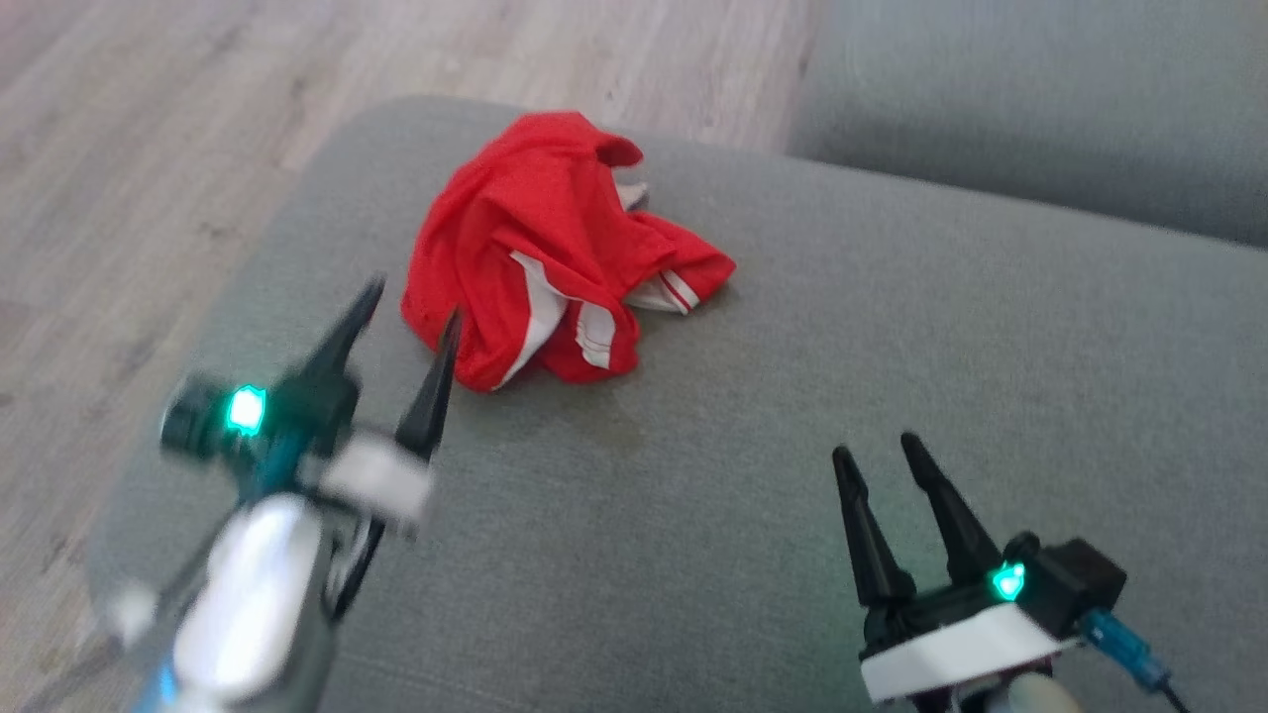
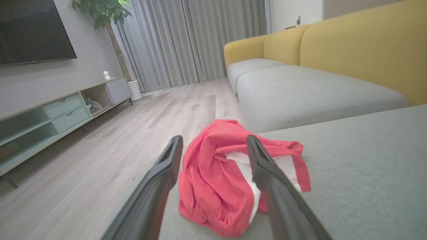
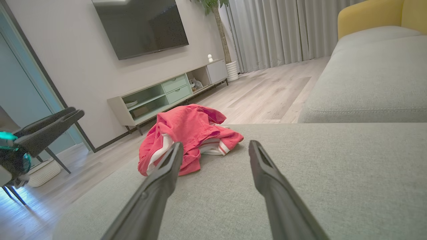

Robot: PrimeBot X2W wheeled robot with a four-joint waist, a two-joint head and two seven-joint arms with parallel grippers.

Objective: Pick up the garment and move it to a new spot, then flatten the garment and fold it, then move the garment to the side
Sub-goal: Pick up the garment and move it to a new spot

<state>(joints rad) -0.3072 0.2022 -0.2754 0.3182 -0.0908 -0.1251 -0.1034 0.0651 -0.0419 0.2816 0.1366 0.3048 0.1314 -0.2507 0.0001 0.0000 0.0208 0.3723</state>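
Head view shows a red garment (image 1: 555, 248) with white stripes, lying crumpled in a heap on a grey cushion (image 1: 792, 347). It sits near the cushion's far left corner, close to the edge where the wooden floor (image 1: 149, 149) begins. The cloth is bunched, with folds turned over each other.

The left gripper (image 1: 416, 300) is blurred in this view. Its two dark fingers are spread apart and point at the near left side of the garment. One fingertip overlaps the red edge (I cannot tell whether it really touches the cloth). From the left wrist view the heap appears between the two fingers, just beyond their tips, and nothing is held between them.

The right gripper (image 1: 876, 446) is at the lower right, well apart from the garment, over bare grey fabric. Its jaws are also parted and empty, with the fingers pointing toward the far side of the cushion.

Behind the cushion, the left wrist view shows a yellow sofa (image 2: 360, 50) with pale grey seats, grey curtains (image 2: 186, 40), a low cabinet (image 2: 50, 113) with drawers, and a dark television (image 2: 30, 30) on the wall.
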